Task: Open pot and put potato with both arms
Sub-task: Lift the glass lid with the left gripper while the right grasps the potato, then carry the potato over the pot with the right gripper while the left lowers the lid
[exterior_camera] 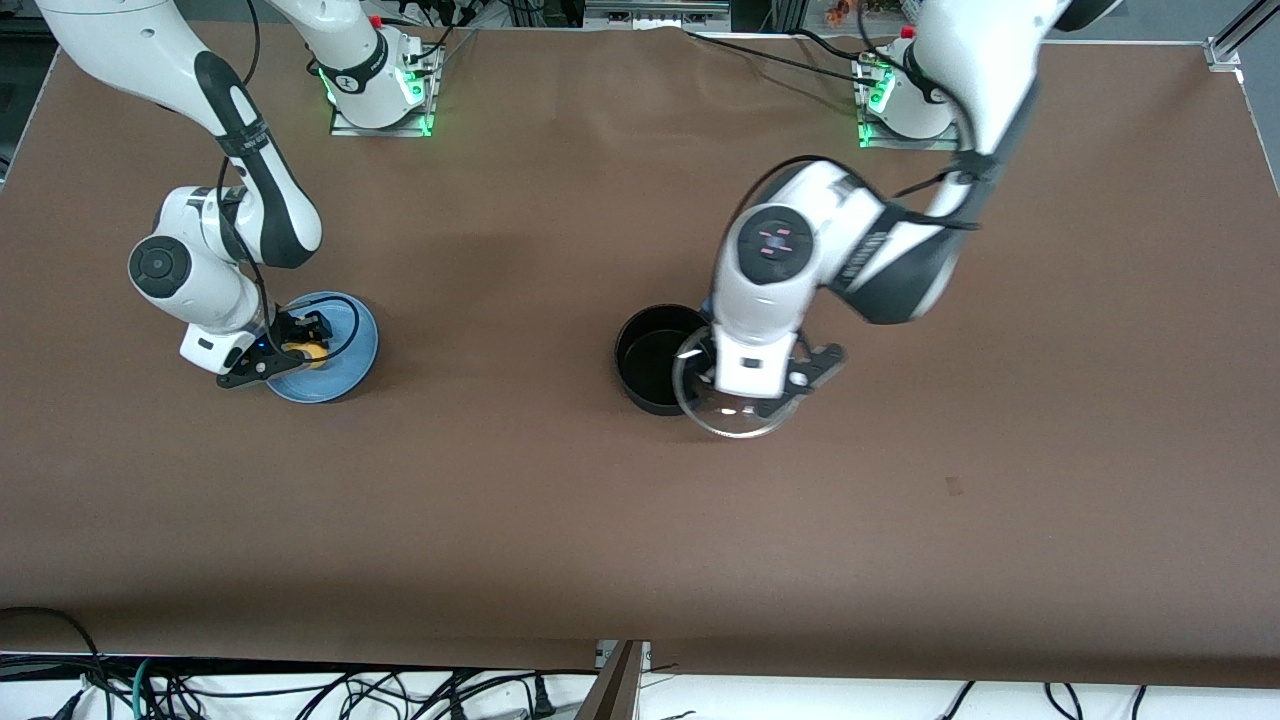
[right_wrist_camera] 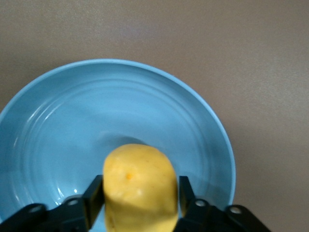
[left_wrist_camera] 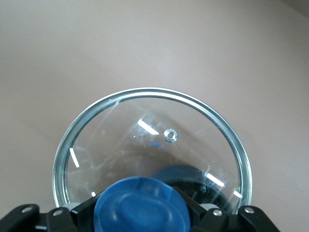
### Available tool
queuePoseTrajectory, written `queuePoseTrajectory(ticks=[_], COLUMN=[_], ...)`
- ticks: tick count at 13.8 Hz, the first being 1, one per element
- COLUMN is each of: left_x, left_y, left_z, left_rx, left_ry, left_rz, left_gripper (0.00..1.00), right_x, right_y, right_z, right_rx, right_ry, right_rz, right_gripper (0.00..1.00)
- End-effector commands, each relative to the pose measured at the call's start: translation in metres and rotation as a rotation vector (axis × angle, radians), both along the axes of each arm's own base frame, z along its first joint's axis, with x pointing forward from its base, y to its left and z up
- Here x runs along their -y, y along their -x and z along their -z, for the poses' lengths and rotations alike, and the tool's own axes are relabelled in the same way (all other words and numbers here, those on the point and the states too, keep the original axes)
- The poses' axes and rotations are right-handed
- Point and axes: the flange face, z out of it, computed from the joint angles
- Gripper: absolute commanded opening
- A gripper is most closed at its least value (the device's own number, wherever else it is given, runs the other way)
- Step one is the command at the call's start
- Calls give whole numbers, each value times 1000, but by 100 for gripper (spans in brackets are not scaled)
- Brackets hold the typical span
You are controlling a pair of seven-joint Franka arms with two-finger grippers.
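Note:
The black pot [exterior_camera: 655, 360] stands open mid-table; its handle is hidden by the left arm. My left gripper [exterior_camera: 748, 385] is shut on the blue knob [left_wrist_camera: 140, 198] of the glass lid [exterior_camera: 735, 418]. It holds the lid level, high above the pot, over the pot's edge and the table beside it. The lid's glass [left_wrist_camera: 145, 140] fills the lower middle of the left wrist view. My right gripper [exterior_camera: 298, 340] is closing on the yellow potato [exterior_camera: 306, 352] low over the blue plate [exterior_camera: 345, 372]. In the right wrist view the potato [right_wrist_camera: 140, 186] sits between the fingers [right_wrist_camera: 94, 195], above the plate [right_wrist_camera: 120, 101].
The brown table top [exterior_camera: 500, 480] spreads wide around the pot and the plate. The arm bases [exterior_camera: 380, 90] stand along the table's edge farthest from the front camera. Cables hang below the edge nearest to it.

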Motion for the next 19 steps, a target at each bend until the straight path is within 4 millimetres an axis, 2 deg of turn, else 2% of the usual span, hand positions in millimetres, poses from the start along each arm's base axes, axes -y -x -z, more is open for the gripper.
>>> queuePoseTrajectory(ticks=[1, 3, 4, 6, 7, 9, 10, 11, 13, 16, 19], left_x=[-91, -152, -178, -226, -250, -280, -295, -317, -358, -371, -363], left_y=[-18, -29, -29, -22, -12, 15, 26, 36, 55, 87, 104], left_z=[-28, -36, -35, -28, -22, 0, 11, 23, 47, 81, 114], left_rx=[-78, -87, -99, -100, -75, -19, 6, 6, 1, 43, 99], left_ry=[11, 13, 11, 8, 3, 2, 14, 18, 55, 64, 60], left_rz=[105, 181, 225, 310, 341, 409, 442, 481, 546, 588, 593], left_gripper=[50, 51, 51, 51, 51, 51, 51, 53, 54, 55, 63], right_x=[2, -1, -8, -41, -59, -113, -144, -175, -249, -352, -449], right_y=[2, -4, -11, -32, -42, -59, -62, -63, -56, -42, -23], right_z=[-3, -13, -30, -68, -91, -139, -156, -174, -196, -201, -187], right_rx=[11, 35, 56, 50, 36, 6, -17, -18, 14, 40, 43], right_ry=[2, -3, -6, -26, -31, -42, -44, -47, -67, -98, -135], right_rz=[-22, -12, -25, -55, -36, 35, 78, 117, 192, 318, 462], right_gripper=[14, 14, 14, 14, 14, 14, 14, 14, 14, 14, 14])
